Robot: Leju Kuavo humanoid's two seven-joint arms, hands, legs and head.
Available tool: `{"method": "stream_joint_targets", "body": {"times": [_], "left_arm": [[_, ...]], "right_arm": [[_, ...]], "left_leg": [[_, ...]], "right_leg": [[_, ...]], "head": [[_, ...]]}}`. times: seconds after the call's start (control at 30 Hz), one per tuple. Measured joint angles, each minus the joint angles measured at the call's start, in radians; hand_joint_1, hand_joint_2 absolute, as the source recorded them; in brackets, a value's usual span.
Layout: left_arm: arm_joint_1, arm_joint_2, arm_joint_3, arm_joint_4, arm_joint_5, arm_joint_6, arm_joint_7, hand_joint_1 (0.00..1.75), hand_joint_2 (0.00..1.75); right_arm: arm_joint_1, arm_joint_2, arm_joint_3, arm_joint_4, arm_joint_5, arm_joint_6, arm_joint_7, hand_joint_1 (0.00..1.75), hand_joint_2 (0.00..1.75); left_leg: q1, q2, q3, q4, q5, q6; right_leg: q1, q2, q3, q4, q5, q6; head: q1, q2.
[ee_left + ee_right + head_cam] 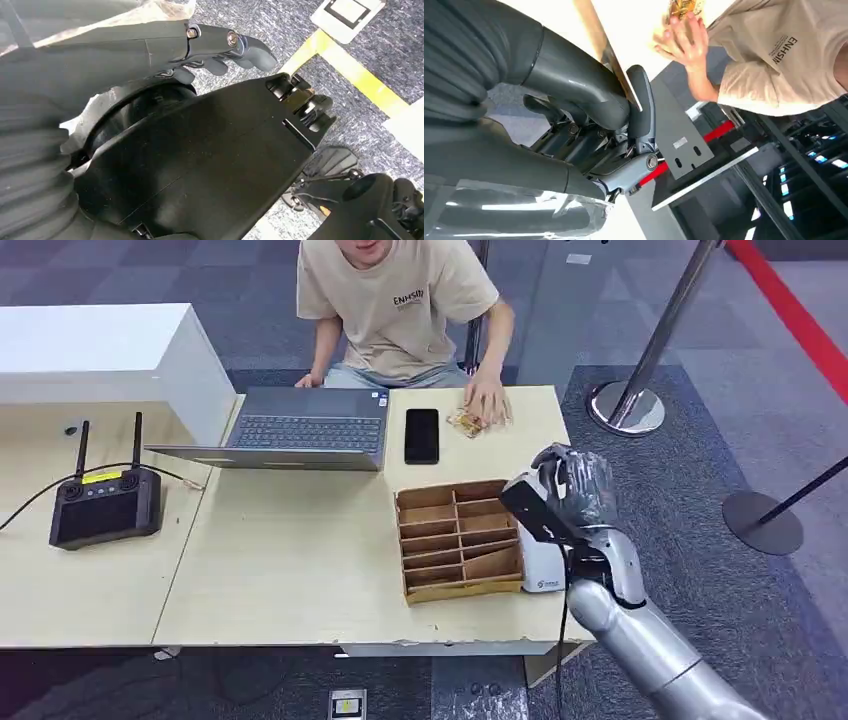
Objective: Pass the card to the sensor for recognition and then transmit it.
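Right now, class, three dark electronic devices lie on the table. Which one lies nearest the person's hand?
The black phone, lying flat just beside the person's hand. The laptop lies farther off, and the antenna controller sits across the table.

Pale wooden table (290,570); brown cardboard compartment box (458,539); grey open laptop (305,428); black flat phone (421,435); black antenna controller with yellow label (103,502); beige printed T-shirt (395,300); grey mottled carpet floor (690,480); red barrier belt.

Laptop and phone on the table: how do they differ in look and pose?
The laptop is grey and opened out, keyboard showing; the phone is a black slab with a dark screen. The laptop is far bigger than the phone. The laptop sits toward the table's middle; the phone lies beside it, nearer the person's hand. Both rest on the pale table.
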Motion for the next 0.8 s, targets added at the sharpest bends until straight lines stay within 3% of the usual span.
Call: {"method": "stream_joint_targets", "body": {"times": [0.23, 0.47, 0.8], "left_arm": [[0.002, 0.000, 0.002, 0.000, 0.008, 0.000, 0.000, 0.00, 1.75], [0.002, 0.000, 0.007, 0.000, 0.018, -0.003, 0.011, 0.00, 1.75], [0.003, 0.000, 0.017, 0.000, 0.027, -0.002, 0.012, 0.00, 1.75]], "right_arm": [[0.031, 0.000, -0.037, 0.000, -0.082, -0.010, -0.037, 1.75, 1.75], [0.160, 0.014, -0.195, 0.010, -0.241, -0.014, -0.196, 1.75, 1.75], [0.259, 0.057, -0.349, 0.055, -0.323, -0.014, -0.278, 1.75, 1.75]], "left_leg": [[0.000, -0.001, 0.000, 0.000, 0.000, 0.000], [0.000, 0.000, -0.001, 0.000, 0.000, 0.000], [0.000, 0.000, 0.000, 0.000, 0.000, 0.000]], "right_leg": [[0.000, 0.000, 0.000, 0.000, 0.000, 0.000], [0.000, 0.000, 0.000, 0.000, 0.000, 0.000], [0.000, 0.000, 0.000, 0.000, 0.000, 0.000]], "head": [[0.000, 0.000], [0.000, 0.000], [0.000, 0.000]]}}
